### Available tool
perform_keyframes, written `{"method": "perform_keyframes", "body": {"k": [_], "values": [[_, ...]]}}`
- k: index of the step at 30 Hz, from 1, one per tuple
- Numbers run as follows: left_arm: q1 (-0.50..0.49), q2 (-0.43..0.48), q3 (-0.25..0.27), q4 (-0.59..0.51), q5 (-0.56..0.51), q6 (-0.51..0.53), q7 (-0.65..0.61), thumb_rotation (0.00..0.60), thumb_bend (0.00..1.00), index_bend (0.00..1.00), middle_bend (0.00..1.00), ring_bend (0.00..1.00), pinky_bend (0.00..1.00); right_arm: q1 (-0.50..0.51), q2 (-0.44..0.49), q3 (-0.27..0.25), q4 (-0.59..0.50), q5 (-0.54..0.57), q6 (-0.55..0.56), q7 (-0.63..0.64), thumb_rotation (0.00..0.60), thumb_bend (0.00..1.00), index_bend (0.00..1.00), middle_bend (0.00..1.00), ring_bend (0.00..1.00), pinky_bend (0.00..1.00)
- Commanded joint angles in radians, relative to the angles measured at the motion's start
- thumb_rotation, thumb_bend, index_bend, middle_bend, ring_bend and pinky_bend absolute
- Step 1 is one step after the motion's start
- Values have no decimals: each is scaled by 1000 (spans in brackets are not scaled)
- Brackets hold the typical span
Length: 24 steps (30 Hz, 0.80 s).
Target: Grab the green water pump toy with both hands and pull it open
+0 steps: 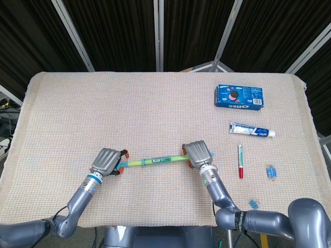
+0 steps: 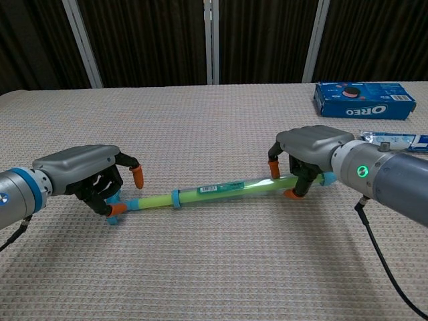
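Note:
The green water pump toy point(image 1: 155, 160) point(image 2: 207, 192) lies across the near middle of the cloth-covered table point(image 1: 129, 113), a translucent green tube with blue fittings. My left hand point(image 1: 107, 161) point(image 2: 87, 177) covers its blue T-handle end, fingers curled around the handle, one orange fingertip above the rod and one below. The handle is mostly hidden under that hand. My right hand point(image 1: 198, 153) point(image 2: 311, 150) grips the tube's other end from above, fingertips on both sides of it.
A blue Oreo box point(image 1: 239, 96) point(image 2: 364, 100) lies at the back right, with a toothpaste tube point(image 1: 252, 129) nearer. A red-capped pen point(image 1: 240, 161) and two small blue pieces point(image 1: 271, 171) point(image 1: 254, 204) lie right of my right hand.

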Motion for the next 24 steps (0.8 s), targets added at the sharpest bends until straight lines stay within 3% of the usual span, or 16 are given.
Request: {"method": "perform_keyframes", "body": {"k": [1, 18, 24], "values": [[-5, -9, 1, 8, -12, 1, 5, 600, 367, 390, 815, 768, 980, 1, 0, 0, 1, 0, 0, 0, 600, 447, 736, 1000, 1000, 1000], [-28, -27, 16, 21, -84, -10, 25, 600, 406, 420, 815, 768, 981, 0, 10, 0, -8, -6, 9, 10, 600, 448, 739, 1000, 1000, 1000], [-33, -33, 22, 26, -100, -6, 33, 600, 462, 523, 815, 768, 980, -1, 18, 0, -14, -7, 11, 14, 600, 449, 740, 1000, 1000, 1000]]}}
